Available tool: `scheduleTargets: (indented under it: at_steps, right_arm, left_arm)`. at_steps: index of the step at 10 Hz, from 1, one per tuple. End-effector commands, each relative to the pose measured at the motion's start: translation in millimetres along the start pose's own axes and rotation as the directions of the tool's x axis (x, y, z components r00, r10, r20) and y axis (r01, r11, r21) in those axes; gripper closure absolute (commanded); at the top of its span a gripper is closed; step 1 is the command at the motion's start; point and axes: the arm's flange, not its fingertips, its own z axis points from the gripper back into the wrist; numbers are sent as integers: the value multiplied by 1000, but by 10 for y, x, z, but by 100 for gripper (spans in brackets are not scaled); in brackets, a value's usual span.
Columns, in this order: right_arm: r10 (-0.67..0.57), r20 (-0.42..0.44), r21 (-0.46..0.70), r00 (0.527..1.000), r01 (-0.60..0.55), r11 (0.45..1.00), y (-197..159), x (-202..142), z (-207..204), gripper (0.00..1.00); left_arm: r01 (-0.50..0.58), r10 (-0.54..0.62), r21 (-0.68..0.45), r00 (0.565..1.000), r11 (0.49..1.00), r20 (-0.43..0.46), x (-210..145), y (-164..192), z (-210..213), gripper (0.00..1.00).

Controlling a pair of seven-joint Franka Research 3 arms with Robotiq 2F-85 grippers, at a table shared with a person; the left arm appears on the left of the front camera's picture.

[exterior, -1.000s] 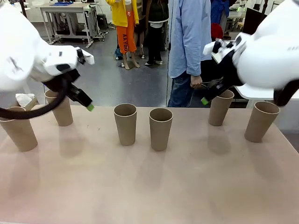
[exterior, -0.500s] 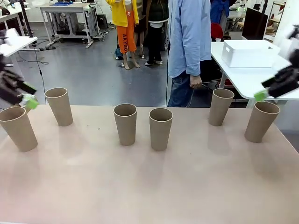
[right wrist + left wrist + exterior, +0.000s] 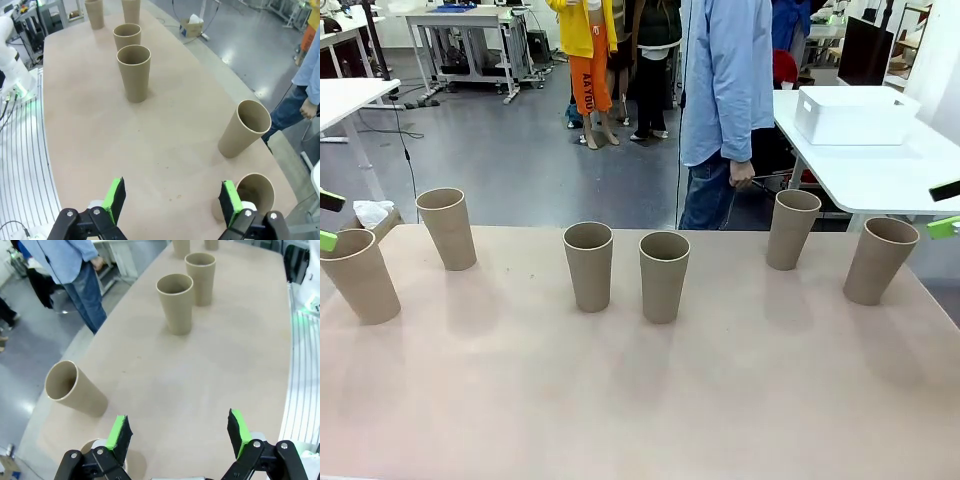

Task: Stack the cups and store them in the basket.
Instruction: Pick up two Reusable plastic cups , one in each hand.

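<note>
Front view: six cups (image 3: 591, 265) upright, spaced in a row across table (image 3: 640, 400); basket (image 3: 855, 115) on side table (image 3: 880, 170), far right. 
Left wrist view: left gripper (image 3: 180, 432) wide, empty, over table end, cups ahead. 
Right wrist view: right gripper (image 3: 172, 197) wide, empty, over opposite end.

Six tall tapered brown paper cups (image 3: 664, 275) stand in a row across the beige flat table (image 3: 640, 400): two left, two close together in the middle, two right. Behind the right pair, a large white rectangular plastic basket (image 3: 855, 115) sits on a white side table (image 3: 860, 172).
</note>
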Motion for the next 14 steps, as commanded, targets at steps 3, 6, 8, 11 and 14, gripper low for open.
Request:
scheduleTargets:
  at_steps: [3,6,8,11,14]
  right_arm:
    - [35,69,1,997,-36,999,356,-358,-153,0]
    - [16,40,2,999,-16,1000,-26,-88,56,0]
    - [16,40,2,999,-16,1000,-26,-88,56,0]
    - [16,40,2,999,-16,1000,-26,-88,56,0]
    - [16,40,2,999,-16,1000,-26,-88,56,0]
  left_arm:
    - [4,-9,63,996,998,90,-121,-401,-270,0]
    - [12,-15,37,998,999,69,-11,35,45,0]
    - [12,-15,37,998,999,69,-11,35,45,0]
    - [12,-15,37,998,999,69,-11,35,45,0]
    - [12,-15,37,998,999,69,-11,35,45,0]
